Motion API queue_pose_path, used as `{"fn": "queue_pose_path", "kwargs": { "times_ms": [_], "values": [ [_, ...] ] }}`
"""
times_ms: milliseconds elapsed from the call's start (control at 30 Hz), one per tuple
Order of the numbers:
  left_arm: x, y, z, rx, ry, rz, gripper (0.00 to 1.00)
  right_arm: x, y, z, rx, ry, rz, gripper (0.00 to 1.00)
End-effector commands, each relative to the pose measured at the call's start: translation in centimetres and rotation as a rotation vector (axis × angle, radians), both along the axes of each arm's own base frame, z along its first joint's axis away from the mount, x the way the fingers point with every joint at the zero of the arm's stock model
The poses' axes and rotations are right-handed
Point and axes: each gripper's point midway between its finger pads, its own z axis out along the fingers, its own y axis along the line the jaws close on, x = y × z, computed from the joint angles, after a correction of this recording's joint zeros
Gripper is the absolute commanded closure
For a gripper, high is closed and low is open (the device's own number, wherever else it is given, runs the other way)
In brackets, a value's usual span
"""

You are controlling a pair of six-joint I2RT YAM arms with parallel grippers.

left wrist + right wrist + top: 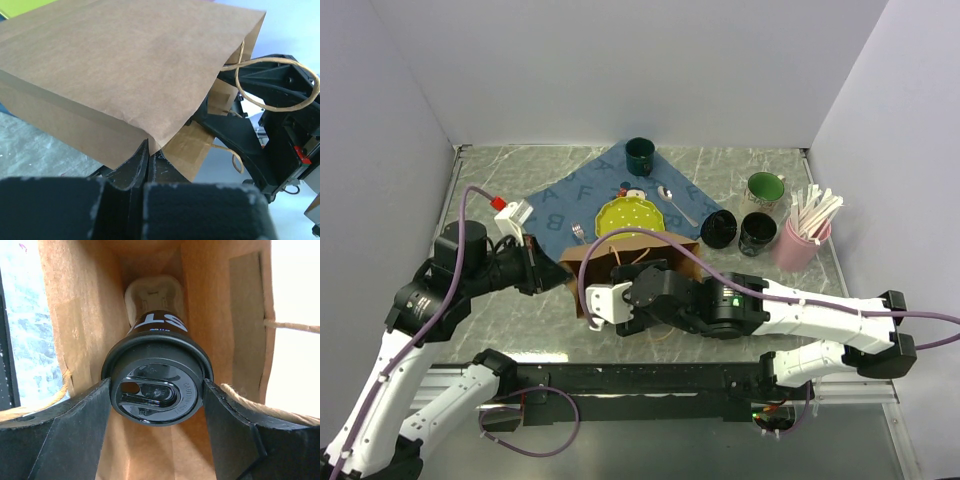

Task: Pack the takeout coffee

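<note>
One takeout cup [159, 322] sits inside the paper bag [115, 80] toward the bench's [520, 315] near edge. My right gripper [156, 392] clamps its lid [150, 405]; the left gripper [147, 167] pinches the bag. Risk: squeeze pops lid, coffee spills.

Left arm [425, 300]: white tube links, black round joints. Purple cable [470, 215] loops along it to a red-and-white plug [508, 208]. Right arm [820, 315]: same white links, black motor housings, small green light [728, 297]. Second purple cable [920, 318] trails off right. Black base rail [640, 378] joins both arms, near side. Left claw [145, 167]: black, whitish scuffs on edges. Right claw [156, 390]: black wedge-shaped fingers [65, 435].
</note>
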Motion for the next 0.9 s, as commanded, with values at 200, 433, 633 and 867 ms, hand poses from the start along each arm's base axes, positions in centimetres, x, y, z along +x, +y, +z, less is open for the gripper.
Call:
{"fn": "queue_pose_path", "kwargs": {
  "times_ms": [200,433,633,867],
  "values": [
    [-0.8,-0.9,0.8,-0.050,-0.061,-0.082,0.99,2.1,2.9,0.0,0.042,-0.091,0.010,0.62],
    [-1.1,-0.5,0.0,-0.025,-0.101,-0.099,0.99,3.8,3.0,2.0,0.058,-0.072,-0.016,0.62],
    [-1.1,-0.5,0.1,-0.017,-0.120,-0.111,0.99,4.0,2.9,3.1,0.099,-0.043,-0.013,0.62],
    [-1.1,-0.3,-0.3,0.001,-0.127,-0.112,0.99,5.1,1.5,3.3,0.122,-0.031,-0.059,0.61]
  ]
}}
